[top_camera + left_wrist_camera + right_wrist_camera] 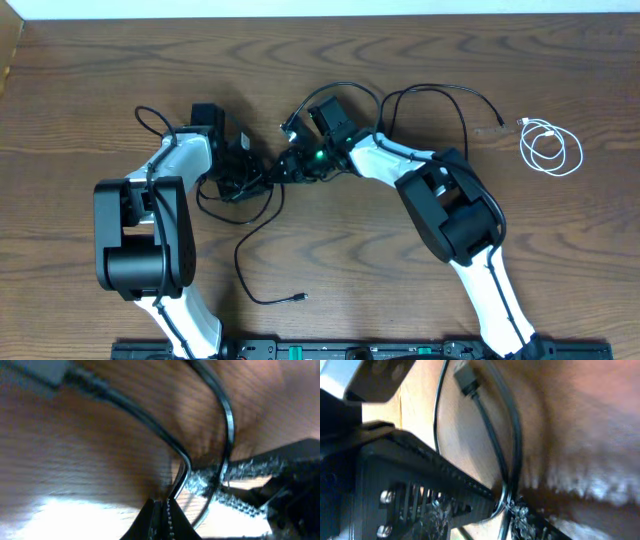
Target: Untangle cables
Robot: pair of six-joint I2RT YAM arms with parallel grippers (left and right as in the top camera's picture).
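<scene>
The left arm [150, 225] and right arm [455, 210] fold inward over a wooden counter [90, 60]. Their wrists dip to a tangle of black cables [268, 183] between them. The left fingers [161, 517] are closed together on one black strand at the tangle. The right fingers [512, 510], just beside them, are part open, with black strands between rough pads. The white cable [550, 150] lies coiled well to the right of the tangle.
</scene>
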